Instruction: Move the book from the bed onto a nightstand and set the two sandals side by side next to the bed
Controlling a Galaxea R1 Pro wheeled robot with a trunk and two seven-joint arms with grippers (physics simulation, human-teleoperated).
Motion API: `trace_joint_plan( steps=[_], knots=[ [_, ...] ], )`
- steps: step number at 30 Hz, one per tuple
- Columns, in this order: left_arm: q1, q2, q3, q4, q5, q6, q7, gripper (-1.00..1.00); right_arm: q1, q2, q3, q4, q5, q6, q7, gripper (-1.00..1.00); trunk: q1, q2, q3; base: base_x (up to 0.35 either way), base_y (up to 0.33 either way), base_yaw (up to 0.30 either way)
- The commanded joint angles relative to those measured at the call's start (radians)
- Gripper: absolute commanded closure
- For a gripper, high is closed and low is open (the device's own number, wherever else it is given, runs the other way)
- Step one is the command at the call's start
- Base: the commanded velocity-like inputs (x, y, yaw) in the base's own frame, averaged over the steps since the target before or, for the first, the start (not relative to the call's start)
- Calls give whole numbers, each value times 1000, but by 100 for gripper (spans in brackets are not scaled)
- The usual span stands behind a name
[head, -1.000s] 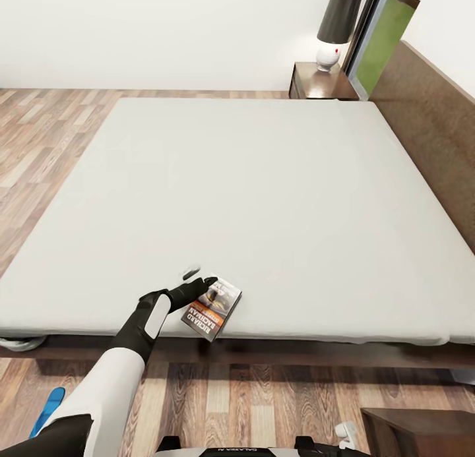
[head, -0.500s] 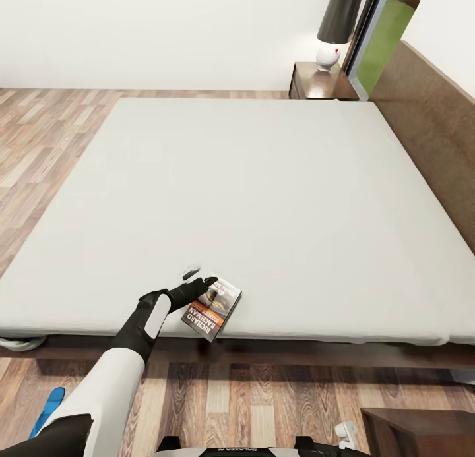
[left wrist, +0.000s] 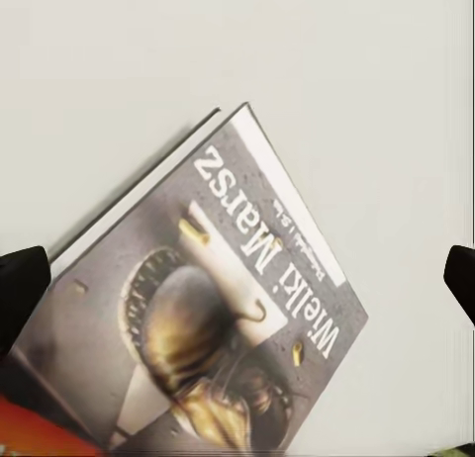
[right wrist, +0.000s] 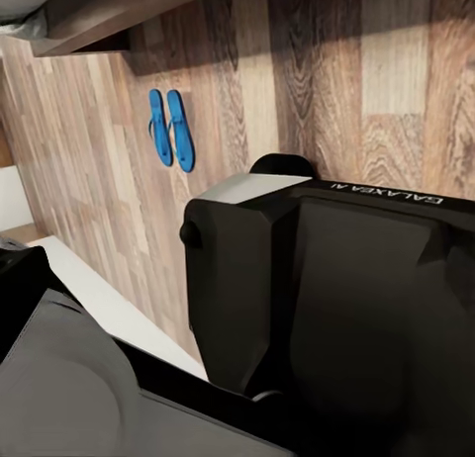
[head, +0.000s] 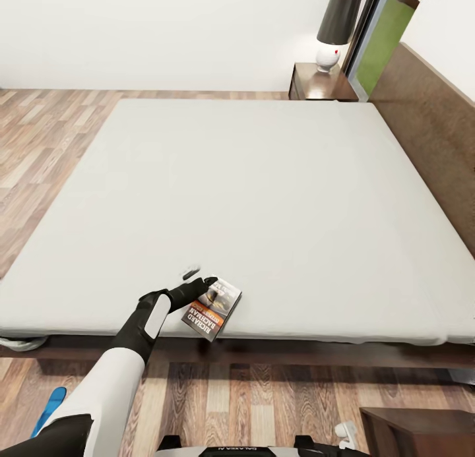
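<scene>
While the thin dark paperback book (head: 212, 308) lies flat at the near edge of the pale grey mattress bed (head: 264, 180), the left gripper (head: 198, 280) hovers over it, fingers spread wide.

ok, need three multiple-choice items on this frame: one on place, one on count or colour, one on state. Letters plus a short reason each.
1. Where does the book lie?
A. on the bed, at the near edge
B. on the nightstand
C. on the floor

2. How many blue sandals lie on the floor?
A. one
B. two
C. three

3. How do the left gripper fingers stand?
A. shut flat on the book
B. apart, either side of the book
C. holding a sandal

Answers:
1. A: the head view shows it on the pale mattress by the near edge.
2. B: the right wrist view shows a pair lying side by side on the wood planks.
3. B: the left wrist view shows dark fingertips at opposite edges with the cover between.
</scene>
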Motion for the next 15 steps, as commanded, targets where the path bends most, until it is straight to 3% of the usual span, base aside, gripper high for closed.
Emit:
trace_joint_plan(
  steps=[1, 15],
  knots=[
    [-1, -1, 6, -1, 3, 9, -3, -100, 0, -1, 5, -1, -10, 9, 0, -100, -4, 7, 3, 0, 0, 0],
    [0, 0, 8, -1, 3, 10, -3, -100, 0, -1, 4, -1, -10, 9, 0, -100, -58, 105, 47, 0, 0, 0]
  ],
)
